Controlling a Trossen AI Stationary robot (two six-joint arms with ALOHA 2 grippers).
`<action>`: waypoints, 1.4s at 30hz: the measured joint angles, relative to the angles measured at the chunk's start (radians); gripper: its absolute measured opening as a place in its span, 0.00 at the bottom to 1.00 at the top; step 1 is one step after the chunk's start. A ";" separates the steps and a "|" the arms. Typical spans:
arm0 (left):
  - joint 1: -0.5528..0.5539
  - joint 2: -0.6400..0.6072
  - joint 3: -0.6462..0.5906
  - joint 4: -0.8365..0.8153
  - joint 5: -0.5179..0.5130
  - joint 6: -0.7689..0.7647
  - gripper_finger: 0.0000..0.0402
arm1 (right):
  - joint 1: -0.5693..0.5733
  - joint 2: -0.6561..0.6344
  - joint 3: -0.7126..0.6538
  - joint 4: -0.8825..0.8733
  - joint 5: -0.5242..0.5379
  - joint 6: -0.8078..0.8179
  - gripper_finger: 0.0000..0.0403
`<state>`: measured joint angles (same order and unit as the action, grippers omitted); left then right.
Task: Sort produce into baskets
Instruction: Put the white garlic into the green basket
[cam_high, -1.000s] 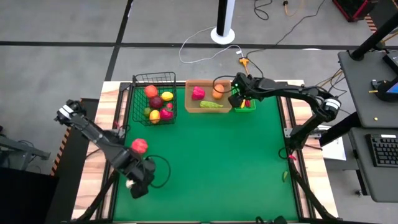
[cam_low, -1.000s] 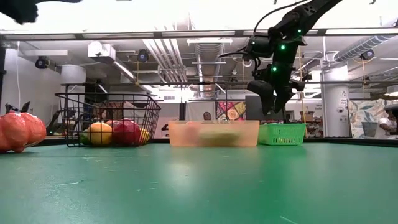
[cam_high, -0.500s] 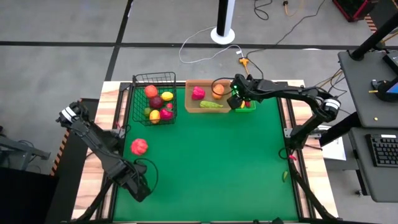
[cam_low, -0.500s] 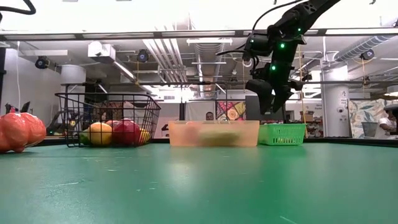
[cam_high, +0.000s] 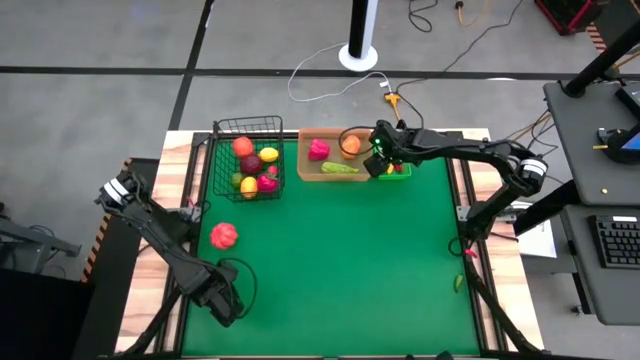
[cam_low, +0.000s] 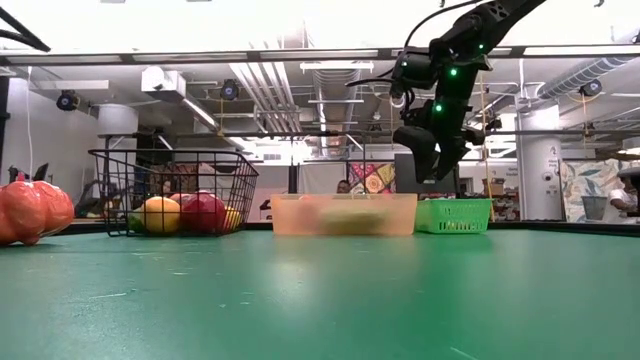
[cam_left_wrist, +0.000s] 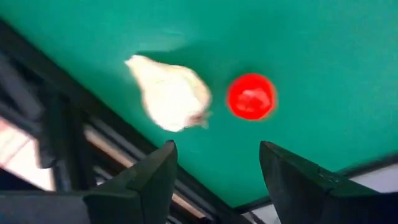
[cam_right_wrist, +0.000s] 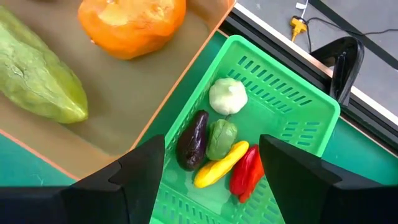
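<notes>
Right wrist view, my right pincer (cam_right_wrist: 208, 180) spread wide and empty above green bin (cam_right_wrist: 292, 124), tiny eggplant (cam_right_wrist: 192, 140), yellow chilli (cam_right_wrist: 221, 164), red chilli (cam_right_wrist: 246, 172) directly below between fingers.

Bright overhead light, glaring ceiling in low view, left wrist view blurred.

We see a table with a green mat (cam_high: 330, 250) and bare wooden edges. Along the far edge stand a black wire-mesh basket (cam_high: 222, 165) on the left, a tan shallow tray (cam_high: 308, 168) beside it, and a small green plastic bin (cam_high: 400, 174) just right of the tray. A red-orange pumpkin-like piece (cam_high: 223, 235) lies on the mat at left. Near the left front corner lie a white garlic-like piece (cam_left_wrist: 169, 93) and a small red ball (cam_left_wrist: 250, 96).
</notes>
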<state>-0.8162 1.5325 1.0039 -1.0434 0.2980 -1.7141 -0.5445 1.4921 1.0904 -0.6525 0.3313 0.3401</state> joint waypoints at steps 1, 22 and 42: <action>0.000 0.002 0.000 -0.017 0.000 -0.004 0.52 | 0.002 0.000 0.000 0.000 0.000 0.000 0.63; 0.000 0.038 -0.027 -0.073 -0.019 -0.024 0.52 | 0.024 0.000 0.000 0.007 -0.001 0.000 0.64; 0.000 0.095 -0.079 0.008 -0.024 0.016 0.51 | 0.024 0.000 -0.001 0.007 -0.001 0.000 0.64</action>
<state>-0.8158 1.6276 0.9245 -1.0351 0.2740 -1.6986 -0.5209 1.4921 1.0897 -0.6453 0.3305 0.3405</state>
